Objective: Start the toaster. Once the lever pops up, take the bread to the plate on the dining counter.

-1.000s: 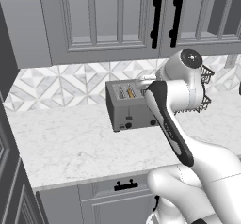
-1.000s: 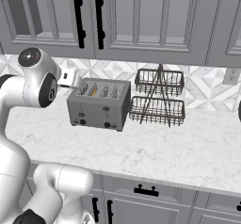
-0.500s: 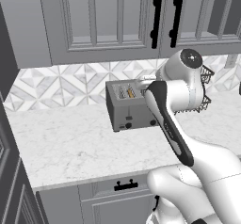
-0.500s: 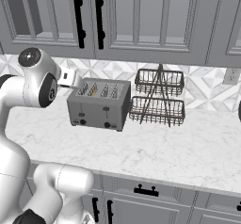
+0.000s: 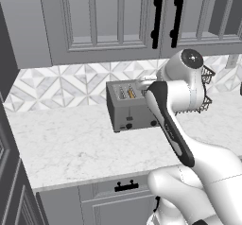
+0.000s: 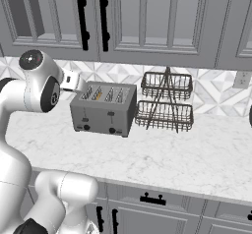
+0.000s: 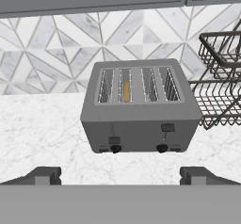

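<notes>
Wide-open gripper (image 7: 120,176) faces the boxy grey metal toaster (image 7: 139,108), holding nothing.
Golden-brown bread slice (image 7: 126,91) sits in the second slot (left slider tab down, right one up), so the left lever is probably already pressed.

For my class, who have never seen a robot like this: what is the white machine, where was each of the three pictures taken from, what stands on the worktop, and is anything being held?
The white machine is a robot arm in a computer-drawn kitchen. Two pictures come from cameras on its base, behind it to the left and right. The third looks out from its hand, with two dark fingers at the bottom. On the marble worktop stand a grey four-slot toaster with one slice of bread in a slot, and a two-tier wire rack. The fingers are spread wide, short of the toaster, and hold nothing.
</notes>
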You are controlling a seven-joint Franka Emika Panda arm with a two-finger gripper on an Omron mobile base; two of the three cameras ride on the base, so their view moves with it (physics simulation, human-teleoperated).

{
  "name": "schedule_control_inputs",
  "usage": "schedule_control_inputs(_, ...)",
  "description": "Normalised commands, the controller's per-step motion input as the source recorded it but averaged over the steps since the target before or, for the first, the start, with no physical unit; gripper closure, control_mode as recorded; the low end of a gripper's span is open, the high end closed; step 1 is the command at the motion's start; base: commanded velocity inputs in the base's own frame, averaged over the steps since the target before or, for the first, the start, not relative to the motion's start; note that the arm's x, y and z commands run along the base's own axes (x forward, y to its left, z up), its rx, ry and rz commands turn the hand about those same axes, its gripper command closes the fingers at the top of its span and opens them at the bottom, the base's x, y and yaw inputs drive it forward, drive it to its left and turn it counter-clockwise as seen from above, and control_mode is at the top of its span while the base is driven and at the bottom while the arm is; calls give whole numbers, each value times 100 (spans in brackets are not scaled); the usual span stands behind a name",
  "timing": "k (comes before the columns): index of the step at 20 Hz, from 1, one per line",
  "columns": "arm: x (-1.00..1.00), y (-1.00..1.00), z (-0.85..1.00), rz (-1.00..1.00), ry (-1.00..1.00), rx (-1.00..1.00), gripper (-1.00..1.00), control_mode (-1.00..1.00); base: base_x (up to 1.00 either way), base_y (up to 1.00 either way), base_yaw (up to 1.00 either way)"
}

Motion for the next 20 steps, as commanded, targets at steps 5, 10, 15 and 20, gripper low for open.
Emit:
schedule_control_inputs(5, 0, 0, 0, 0, 0, 0, -100, -100, 0, 0, 0)
schedule_control_inputs(10, 0, 0, 0, 0, 0, 0, -100, -100, 0, 0, 0)
schedule_control_inputs(15, 0, 0, 0, 0, 0, 0, -100, -100, 0, 0, 0)
schedule_control_inputs(20, 0, 0, 0, 0, 0, 0, -100, -100, 0, 0, 0)
